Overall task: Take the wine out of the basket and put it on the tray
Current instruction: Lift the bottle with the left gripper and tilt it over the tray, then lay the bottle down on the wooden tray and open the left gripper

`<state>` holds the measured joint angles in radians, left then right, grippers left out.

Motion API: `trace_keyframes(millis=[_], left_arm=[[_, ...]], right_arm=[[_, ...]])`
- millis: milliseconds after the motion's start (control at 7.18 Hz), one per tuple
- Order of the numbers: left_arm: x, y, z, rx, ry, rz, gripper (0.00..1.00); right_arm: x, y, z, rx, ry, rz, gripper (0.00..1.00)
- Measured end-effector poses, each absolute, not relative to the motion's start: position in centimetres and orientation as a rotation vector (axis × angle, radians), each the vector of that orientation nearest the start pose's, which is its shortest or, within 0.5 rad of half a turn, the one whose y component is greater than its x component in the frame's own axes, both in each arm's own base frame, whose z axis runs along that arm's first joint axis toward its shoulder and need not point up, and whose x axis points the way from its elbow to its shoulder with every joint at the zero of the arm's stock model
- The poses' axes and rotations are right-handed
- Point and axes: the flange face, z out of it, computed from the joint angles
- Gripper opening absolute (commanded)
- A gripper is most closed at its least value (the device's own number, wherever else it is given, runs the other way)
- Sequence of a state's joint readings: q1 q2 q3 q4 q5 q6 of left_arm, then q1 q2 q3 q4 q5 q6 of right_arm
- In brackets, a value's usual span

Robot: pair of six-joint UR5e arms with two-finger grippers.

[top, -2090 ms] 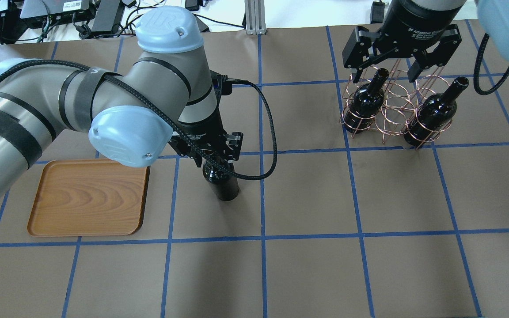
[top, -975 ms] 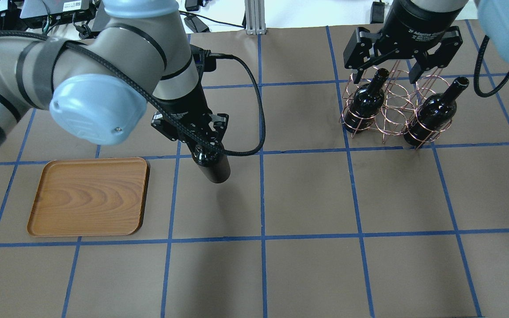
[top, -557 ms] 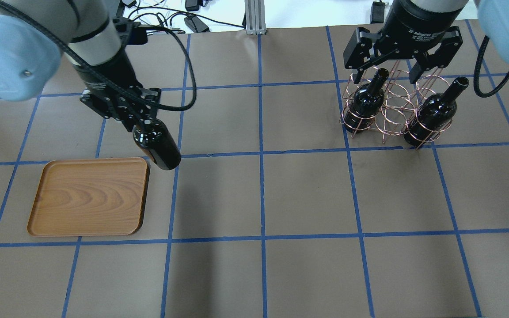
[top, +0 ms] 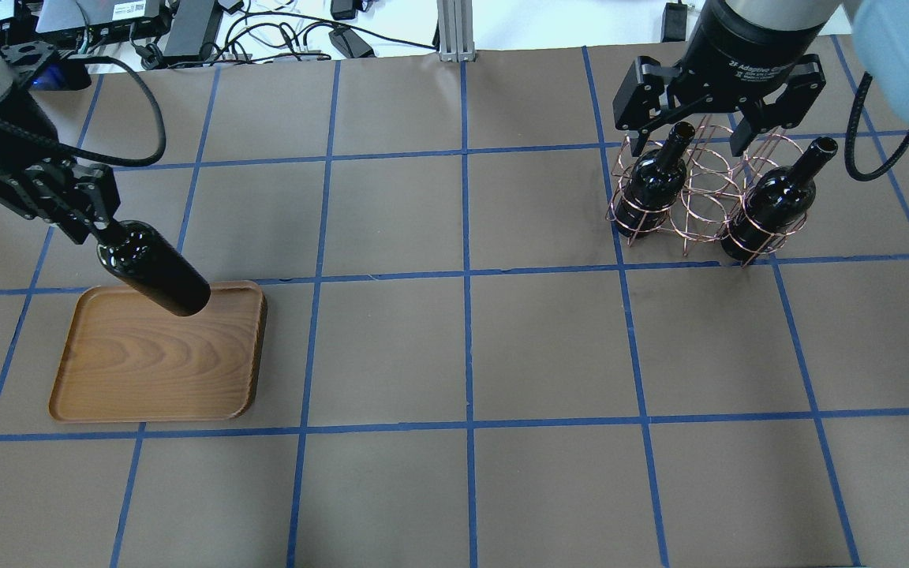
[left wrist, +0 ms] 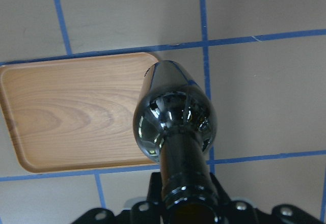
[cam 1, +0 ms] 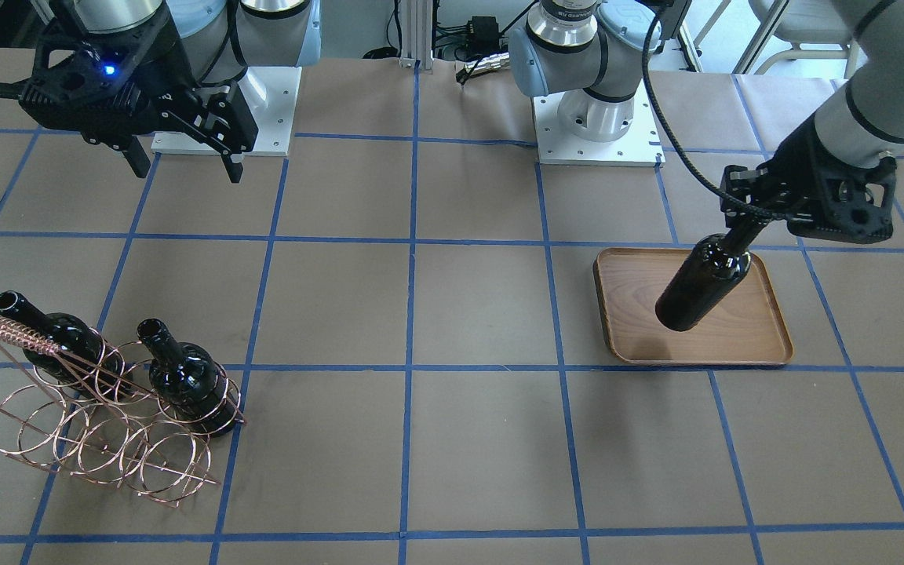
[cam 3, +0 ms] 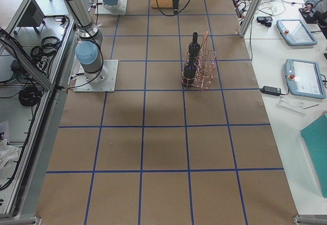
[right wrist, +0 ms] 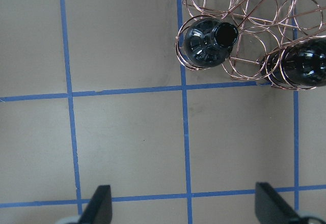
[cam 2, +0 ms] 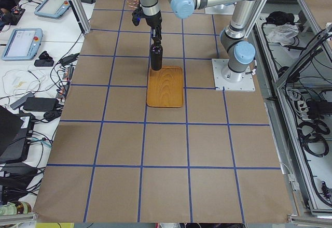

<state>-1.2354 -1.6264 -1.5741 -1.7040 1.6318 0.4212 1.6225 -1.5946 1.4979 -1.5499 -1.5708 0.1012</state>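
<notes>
Wine [top: 153, 268] hanging over the tray's [top: 147, 371] corner nearest the basket [cam 1: 99, 447], bare wood across the rest, left gripper [top: 99, 229] clamped on its neck, right gripper [top: 687, 146] spread wide above two racked bottles [top: 770, 209].

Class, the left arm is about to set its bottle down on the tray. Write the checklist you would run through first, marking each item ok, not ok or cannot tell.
1. Grip: the left pincer is shut on the neck of the wine bottle: ok.
2. Bottle hanging upright: ok, both side views show it vertical.
3. Bottle base well inside the tray: not ok, the left wrist view puts it over a corner of the tray.
4. Tray surface bare: ok.
5. Gap between base and tray: cannot tell.
6. Other arm out of the way: ok, the right pincer is open, far from the tray, by the basket.
</notes>
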Motion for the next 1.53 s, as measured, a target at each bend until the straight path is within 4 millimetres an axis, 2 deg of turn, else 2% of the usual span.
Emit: trace_keyframes(millis=[139,418,836,975,1115,1393,1533], left_arm=[[6.1,-50.6,43.3,0.137,3.141,0.359,0.00],[7.9,-50.1,40.6,0.118,3.128,0.412,0.00],[9.1,-49.9,38.8,0.091,3.126,0.449,0.00],[9.2,-50.0,38.4,0.091,3.127,0.462,0.63],[9.3,-50.0,38.2,0.090,3.128,0.467,1.00],[9.3,-50.1,38.8,0.080,3.123,0.449,1.00],[9.1,-49.9,39.7,0.062,3.117,0.424,1.00]], right_arm=[[15.8,-47.9,53.3,0.077,3.133,-0.118,1.00],[15.8,-47.9,53.3,0.077,3.133,-0.117,1.00],[15.9,-47.9,53.3,0.077,3.133,-0.117,1.00],[15.9,-47.9,53.3,0.077,3.133,-0.116,1.00],[15.9,-47.9,53.3,0.077,3.133,-0.115,1.00],[15.9,-47.9,53.3,0.077,3.133,-0.115,1.00],[15.9,-47.9,53.3,0.077,3.134,-0.115,1.00]])
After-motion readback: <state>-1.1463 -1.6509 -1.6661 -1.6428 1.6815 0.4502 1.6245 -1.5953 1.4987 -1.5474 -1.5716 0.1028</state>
